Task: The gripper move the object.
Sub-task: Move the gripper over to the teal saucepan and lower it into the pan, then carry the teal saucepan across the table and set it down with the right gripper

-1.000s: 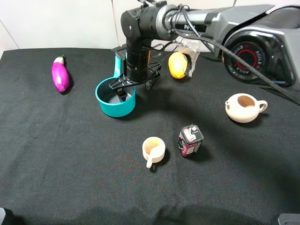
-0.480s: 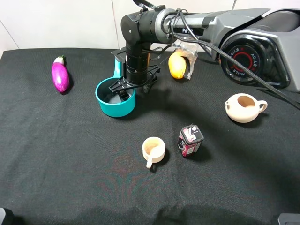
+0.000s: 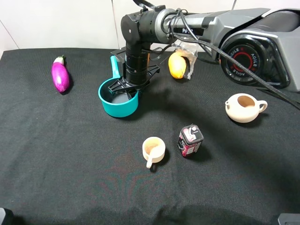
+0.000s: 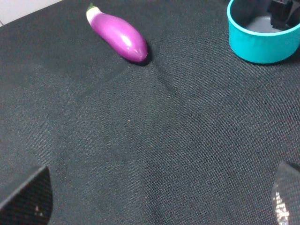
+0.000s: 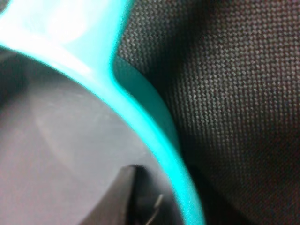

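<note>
The object, a teal saucepan [image 3: 117,108] with a dark grey inside, sits left of centre on the black cloth, and its handle [image 3: 114,65] points toward the back. My right gripper [image 3: 125,89] reaches straight down onto the pan's right rim and is shut on that rim. The right wrist view is filled by the teal rim [image 5: 140,117], with one dark finger [image 5: 119,197] inside the pan. In the left wrist view the saucepan [image 4: 262,47] lies far off. My left gripper [image 4: 154,201] stands open with nothing between its fingers.
A purple eggplant [image 3: 60,76] lies at the back left. A yellow fruit [image 3: 177,64] lies behind the right arm. A beige teapot [image 3: 243,108] stands at the right. A small beige cup [image 3: 153,149] and a small dark can [image 3: 190,139] stand in the middle foreground.
The right gripper's jaws have closed on the saucepan's rim. The pan has shifted slightly right and turned, so its handle now shows left of the arm.
</note>
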{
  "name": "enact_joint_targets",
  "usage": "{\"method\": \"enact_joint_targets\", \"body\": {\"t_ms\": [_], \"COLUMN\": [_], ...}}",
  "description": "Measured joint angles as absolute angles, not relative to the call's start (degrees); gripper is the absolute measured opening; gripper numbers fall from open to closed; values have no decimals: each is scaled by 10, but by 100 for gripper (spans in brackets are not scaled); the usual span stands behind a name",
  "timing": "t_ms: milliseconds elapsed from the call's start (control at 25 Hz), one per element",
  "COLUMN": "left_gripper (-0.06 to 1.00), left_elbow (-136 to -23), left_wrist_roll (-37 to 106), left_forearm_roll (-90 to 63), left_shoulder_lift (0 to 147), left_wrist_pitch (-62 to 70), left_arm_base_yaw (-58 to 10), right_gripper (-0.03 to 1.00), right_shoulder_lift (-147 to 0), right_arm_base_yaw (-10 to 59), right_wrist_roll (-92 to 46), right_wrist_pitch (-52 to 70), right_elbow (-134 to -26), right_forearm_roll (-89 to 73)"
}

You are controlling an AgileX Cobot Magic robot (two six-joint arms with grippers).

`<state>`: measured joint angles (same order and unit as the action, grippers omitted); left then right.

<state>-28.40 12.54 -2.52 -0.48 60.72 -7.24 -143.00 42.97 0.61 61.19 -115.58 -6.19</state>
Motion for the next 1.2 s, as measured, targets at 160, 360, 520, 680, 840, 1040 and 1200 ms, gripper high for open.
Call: {"method": "enact_joint_targets", "body": {"t_ms": [160, 360, 520, 680, 840, 1040, 1200], "left_gripper": [99, 99, 99, 99, 99, 99, 99], "left_elbow": [-284, -284, -284, -284, -284, -284, -284], "left_wrist_roll": [125, 125, 125, 125, 125, 125, 125], "left_forearm_roll": [-25, -25, -25, -25, -25, -25, -25], "left_shoulder_lift": [-5, -5, -5, -5, -5, -5, -5], "left_wrist_pitch": [607, 607, 607, 607, 607, 607, 607], "left_arm_base_yaw": [-72, -72, -72, -72, -72, -72, -72], "right_gripper": [0, 0, 0, 0, 0, 0, 0], "right_shoulder_lift": [-1430, -1430, -1430, -1431, -1431, -1431, -1429], "right_arm_base_yaw": [430, 430, 430, 430, 430, 430, 430], "right_wrist_roll": [5, 4, 4, 4, 4, 4, 4], "right_wrist_pitch": [611, 610, 610, 615, 635, 669, 692], "right_elbow": [-1158, -1158, -1158, -1164, -1192, -1231, -1245], "right_forearm_roll": [-69, -70, -70, -71, -71, -71, -71]}}
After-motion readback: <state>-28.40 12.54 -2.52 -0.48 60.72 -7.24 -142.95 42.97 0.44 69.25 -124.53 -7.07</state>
